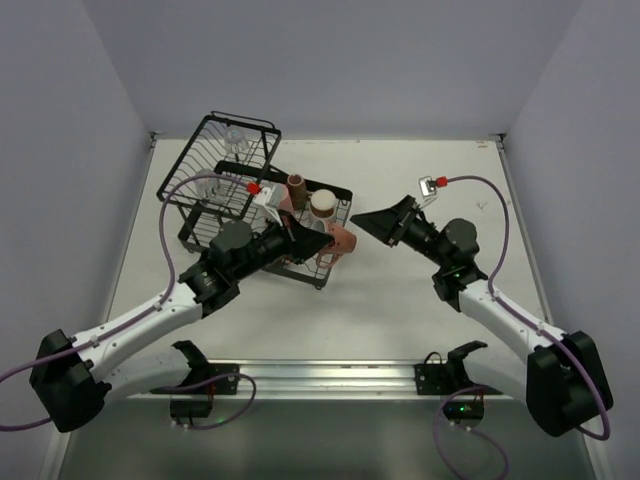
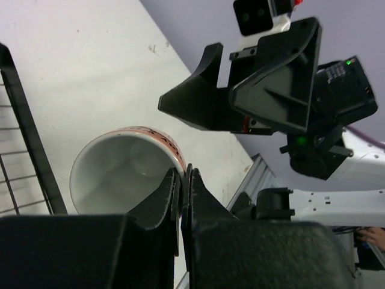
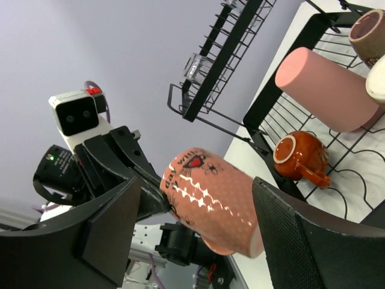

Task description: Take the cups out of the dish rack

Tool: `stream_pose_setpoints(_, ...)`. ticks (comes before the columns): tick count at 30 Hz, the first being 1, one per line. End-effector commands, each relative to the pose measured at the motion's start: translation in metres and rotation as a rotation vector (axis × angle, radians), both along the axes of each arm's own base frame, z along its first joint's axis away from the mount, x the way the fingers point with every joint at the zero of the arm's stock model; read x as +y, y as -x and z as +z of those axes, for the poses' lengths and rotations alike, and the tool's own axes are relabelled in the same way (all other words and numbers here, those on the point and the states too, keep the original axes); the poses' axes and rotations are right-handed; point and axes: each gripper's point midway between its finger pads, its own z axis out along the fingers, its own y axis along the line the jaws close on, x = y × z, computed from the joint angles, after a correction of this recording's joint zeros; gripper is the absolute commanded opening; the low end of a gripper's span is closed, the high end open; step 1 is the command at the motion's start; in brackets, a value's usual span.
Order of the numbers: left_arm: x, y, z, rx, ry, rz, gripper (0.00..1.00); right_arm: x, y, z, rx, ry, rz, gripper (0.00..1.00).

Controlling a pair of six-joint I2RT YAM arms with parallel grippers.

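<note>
Pink mug (image 3: 210, 198) is out past the right edge of the dish rack (image 1: 245, 121), lying roughly on its side above the table (image 1: 400, 300); can't tell whether it touches anything below. Left gripper (image 2: 183, 174) is clamped fully down on the mug's rim, one finger inside the white bowl, one outside. Right gripper (image 1: 358, 220) faces it with jaws spread wide, and in the right wrist view the mug body is still ahead of the two fingertips, so nothing is held there. Reads as a hand-over in mid-air. To do it well: right arm should ease in until its pads sit around the middle of the mug wall, clear of the left fingertips, then close squarely. Glazed wall looks slick, so a skewed pinch could squirt it out. Left should let go only once the right grip is firm. In the rack: tall pink tumbler (image 3: 325, 90), orange mug (image 3: 298, 156), brown cup (image 1: 297, 188), cream cup (image 1: 322, 205), a clear glass (image 1: 235, 140) up in the basket part.
</note>
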Motion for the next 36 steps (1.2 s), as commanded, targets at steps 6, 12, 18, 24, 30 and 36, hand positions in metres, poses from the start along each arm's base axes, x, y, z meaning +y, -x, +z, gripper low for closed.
stream_pose_setpoints(6, 0.006, 0.057, -0.005, -0.008, -0.417, -0.023, 0.00, -0.027, 0.011, 0.022, -0.142, 0.144, -0.147, 0.87)
stream_pose_setpoints(12, 0.056, 0.075, -0.071, 0.096, -0.736, 0.157, 0.00, -0.055, 0.016, 0.017, -0.172, 0.275, -0.292, 0.87)
stream_pose_setpoints(18, 0.092, 0.076, -0.121, 0.128, -0.891, 0.294, 0.00, -0.072, 0.020, 0.004, -0.176, 0.364, -0.357, 0.88)
stream_pose_setpoints(24, 0.093, 0.082, -0.148, 0.157, -0.995, 0.274, 0.00, -0.069, 0.019, -0.009, -0.153, 0.389, -0.336, 0.88)
stream_pose_setpoints(30, 0.099, 0.082, -0.166, 0.171, -1.054, 0.293, 0.00, -0.063, 0.014, -0.016, -0.149, 0.409, -0.301, 0.88)
stream_pose_setpoints(36, 0.102, 0.085, -0.192, 0.186, -1.076, 0.276, 0.00, -0.058, 0.013, -0.027, -0.134, 0.432, -0.267, 0.88)
